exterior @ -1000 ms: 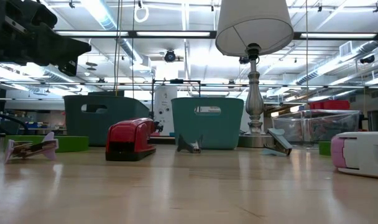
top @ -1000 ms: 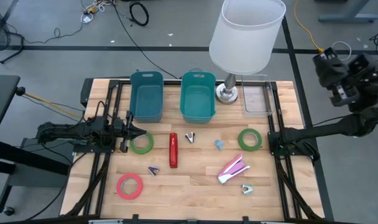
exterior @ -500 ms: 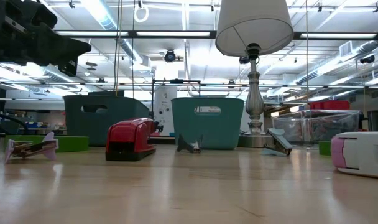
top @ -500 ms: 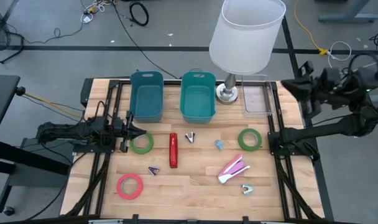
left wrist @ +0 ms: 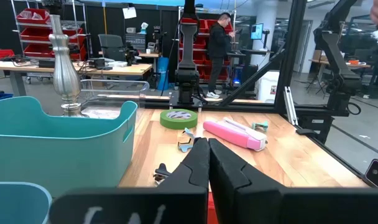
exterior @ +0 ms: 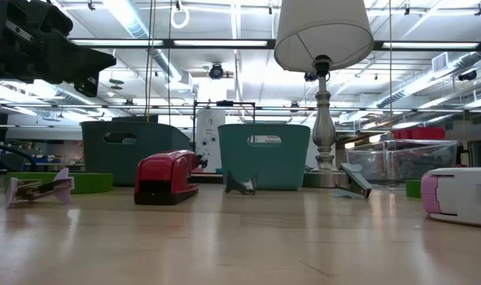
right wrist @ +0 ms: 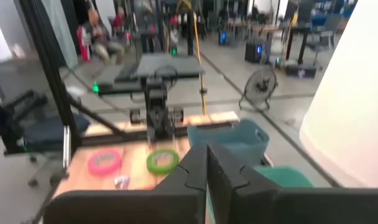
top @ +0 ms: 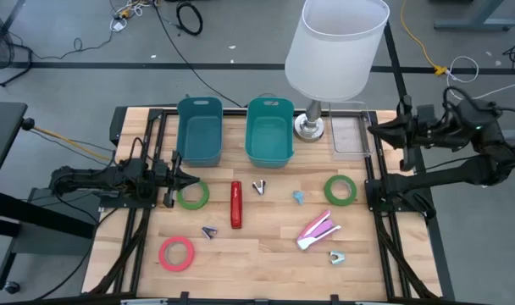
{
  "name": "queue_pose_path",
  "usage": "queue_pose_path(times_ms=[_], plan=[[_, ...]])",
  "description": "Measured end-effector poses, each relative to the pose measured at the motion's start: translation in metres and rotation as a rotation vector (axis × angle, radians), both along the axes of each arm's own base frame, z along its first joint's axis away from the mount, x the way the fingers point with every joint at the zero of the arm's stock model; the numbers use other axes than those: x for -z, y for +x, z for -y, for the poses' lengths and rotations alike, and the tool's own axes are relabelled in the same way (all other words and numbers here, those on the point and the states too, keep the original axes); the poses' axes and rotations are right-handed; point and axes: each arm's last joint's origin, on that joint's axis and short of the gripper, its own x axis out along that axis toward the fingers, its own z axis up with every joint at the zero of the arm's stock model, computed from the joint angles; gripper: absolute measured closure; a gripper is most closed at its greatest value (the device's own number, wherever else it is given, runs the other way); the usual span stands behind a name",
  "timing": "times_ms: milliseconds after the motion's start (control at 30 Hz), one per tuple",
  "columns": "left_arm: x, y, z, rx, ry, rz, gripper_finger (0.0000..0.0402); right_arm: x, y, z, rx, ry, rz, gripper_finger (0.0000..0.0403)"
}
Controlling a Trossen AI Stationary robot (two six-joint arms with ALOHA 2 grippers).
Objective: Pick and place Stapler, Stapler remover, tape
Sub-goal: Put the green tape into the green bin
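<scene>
On the wooden tabletop (top: 266,254) the task's things lie spread out. The red stapler (top: 236,204) lies near the middle, in front of the gap between the two teal bins (top: 199,130). A pink stapler (top: 318,230) lies to the right of it, closer to the front edge. One green tape (top: 192,195) lies just at the tip of the left gripper (top: 190,179), and a second green tape (top: 340,190) lies on the right side, below the clear tray (top: 351,134). A pink tape (top: 177,253) lies near the front left corner. Small staple removers are scattered: a dark one (top: 259,186) in front of the right bin, a blue one (top: 298,197) beside it, a purple one (top: 209,231) near the pink tape, and a pale one (top: 336,257) in front of the pink stapler. A lamp (top: 335,47) stands at the back.

The left gripper hovers well above the left edge of the tabletop, pointing inward. Its jaws are pressed together and hold nothing, as the left wrist view shows.

The right gripper (top: 374,132) is raised over the right rear corner, beside the clear tray, pointing inward across the table. In the right wrist view its jaws are also together, with nothing between them.
</scene>
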Motion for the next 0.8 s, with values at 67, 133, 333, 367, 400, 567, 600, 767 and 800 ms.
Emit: queue_pose_path(times_ms=[67, 133, 333, 367, 400, 567, 600, 767, 800], plan=[[0.0, 0.0, 0.0, 0.0, 0.0, 0.0, 0.0399, 0.004, 0.002, 0.0, 0.0, 0.001, -0.048, 0.0392], [0.0, 0.0, 0.0, 0.0, 0.0, 0.0, 0.0399, 0.009, 0.005, 0.0, 0.0, 0.002, -0.108, 0.0392], [0.0, 0.0, 0.0, 0.0, 0.0, 0.0, 0.0399, 0.025, 0.012, 0.0, 0.0, 0.006, -0.296, 0.0392], [0.0, 0.0, 0.0, 0.0, 0.0, 0.0, 0.0399, 0.027, 0.013, 0.0, 0.001, 0.008, -0.325, 0.0392], [0.0, 0.0, 0.0, 0.0, 0.0, 0.0, 0.0399, 0.03, 0.014, 0.0, 0.001, 0.009, -0.352, 0.0392], [0.0, 0.0, 0.0, 0.0, 0.0, 0.0, 0.0399, 0.038, 0.021, 0.0, 0.001, 0.01, -0.463, 0.0392], [0.0, 0.0, 0.0, 0.0, 0.0, 0.0, 0.0399, 0.039, 0.022, 0.0, 0.001, 0.011, -0.48, 0.0392], [0.0, 0.0, 0.0, 0.0, 0.0, 0.0, 0.0399, 0.046, 0.027, 0.0, 0.006, 0.024, -0.562, 0.0392], [0.0, 0.0, 0.0, 0.0, 0.0, 0.0, 0.0399, 0.047, 0.028, 0.0, 0.011, 0.037, -0.582, 0.0392]])
